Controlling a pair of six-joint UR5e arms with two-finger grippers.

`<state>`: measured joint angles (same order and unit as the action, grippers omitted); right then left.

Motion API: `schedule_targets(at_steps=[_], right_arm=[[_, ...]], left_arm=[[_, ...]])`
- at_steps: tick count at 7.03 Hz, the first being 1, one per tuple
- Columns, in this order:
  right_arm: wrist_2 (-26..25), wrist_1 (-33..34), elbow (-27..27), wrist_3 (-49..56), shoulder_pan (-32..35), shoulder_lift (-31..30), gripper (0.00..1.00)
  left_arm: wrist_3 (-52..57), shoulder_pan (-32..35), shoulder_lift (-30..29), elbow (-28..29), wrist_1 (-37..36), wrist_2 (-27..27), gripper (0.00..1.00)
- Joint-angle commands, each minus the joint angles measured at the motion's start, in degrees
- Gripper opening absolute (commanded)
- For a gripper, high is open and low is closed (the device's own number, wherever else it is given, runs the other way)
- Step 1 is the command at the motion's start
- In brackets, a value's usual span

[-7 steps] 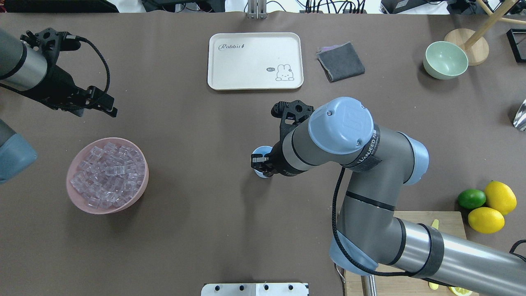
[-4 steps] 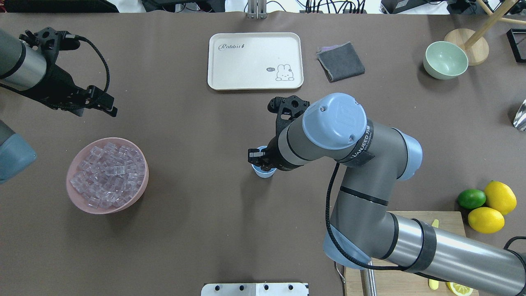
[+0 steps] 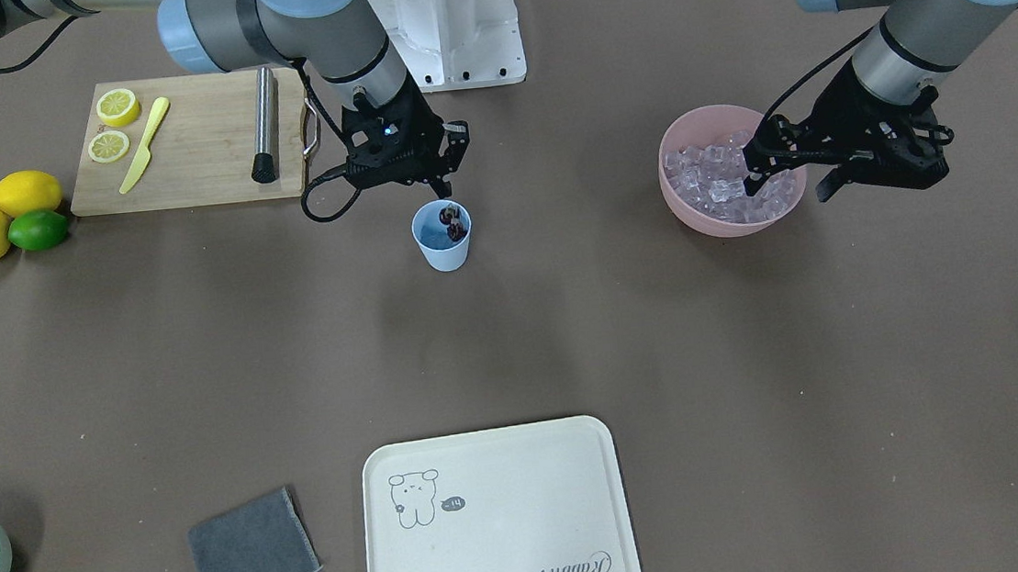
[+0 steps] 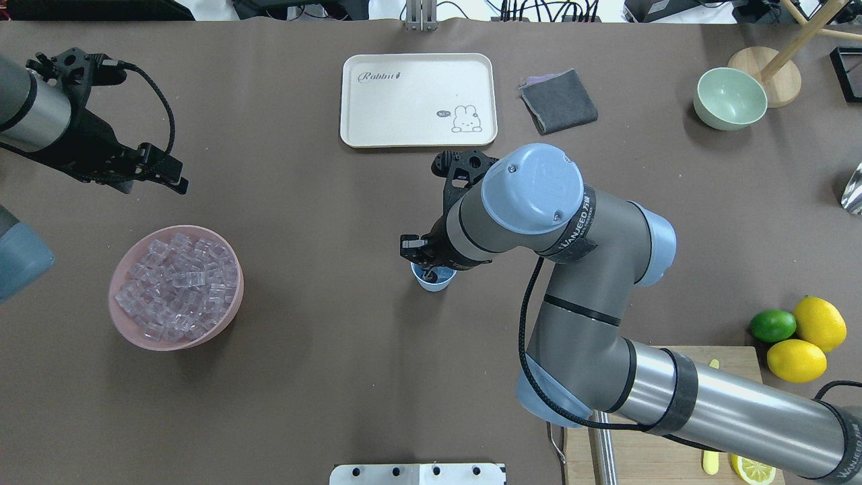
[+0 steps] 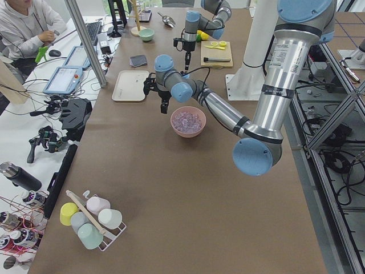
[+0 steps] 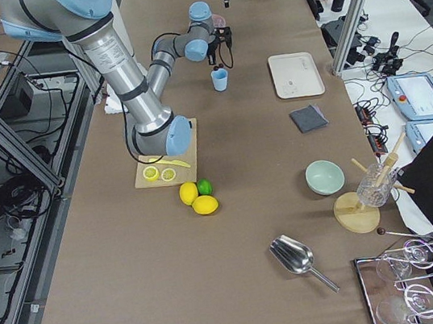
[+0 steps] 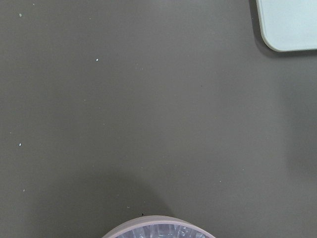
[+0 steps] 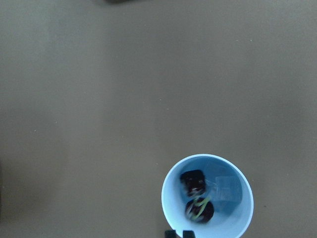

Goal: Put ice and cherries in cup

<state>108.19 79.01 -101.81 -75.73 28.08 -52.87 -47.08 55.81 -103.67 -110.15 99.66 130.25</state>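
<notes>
Hanging with its fingertips (image 8: 171, 233) drawn almost together, only a thin slit between them, the right pincer (image 8: 179, 233) grips nothing and touches nothing. Directly beneath it stands the cup (image 3: 443, 251), upright on the brown table (image 4: 323, 377), with the pincer's tips poised above one side of its rim rather than over the middle. Down inside the cup, below and a little ahead of those tips, lie the cherries (image 8: 194, 186), two dark berries with a pale green stem curled across them. Beside them lies a single ice cube (image 8: 227, 191). Farther out, on the side away from the robot, a cream tray (image 4: 417, 87) lies flat, apart from the cup. Well off to the right pincer's left, the left pincer (image 3: 785, 192) hovers with its jaws spread wide and nothing between them. The pink bowl (image 4: 176, 343) sits just on the robot's side of that pincer, not under it, heaped with the rest of the ice (image 4: 176, 286). The left wrist view catches only the bowl's rim at its lower edge.
</notes>
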Motion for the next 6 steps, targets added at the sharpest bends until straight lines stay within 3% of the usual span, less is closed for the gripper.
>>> schedule_targets(at_steps=[1,3,4,6], right_arm=[[-1.1,0.2,0.6,-0.1,0.1,0.1,0.98],[1.0,1.4,-0.6,0.1,3.4,-1.6,0.98],[6.5,5.8,-3.4,4.2,8.5,-4.3,0.98],[14.3,11.7,-8.6,22.0,19.0,-12.2,0.98]], left_arm=[[-0.1,0.0,0.0,-0.1,0.0,0.0,0.97],[0.4,1.2,0.0,-0.6,-0.4,0.2,0.97],[1.8,3.8,0.7,-0.8,-0.5,0.8,0.97],[21.2,13.1,7.0,-1.6,-5.2,3.2,0.97]])
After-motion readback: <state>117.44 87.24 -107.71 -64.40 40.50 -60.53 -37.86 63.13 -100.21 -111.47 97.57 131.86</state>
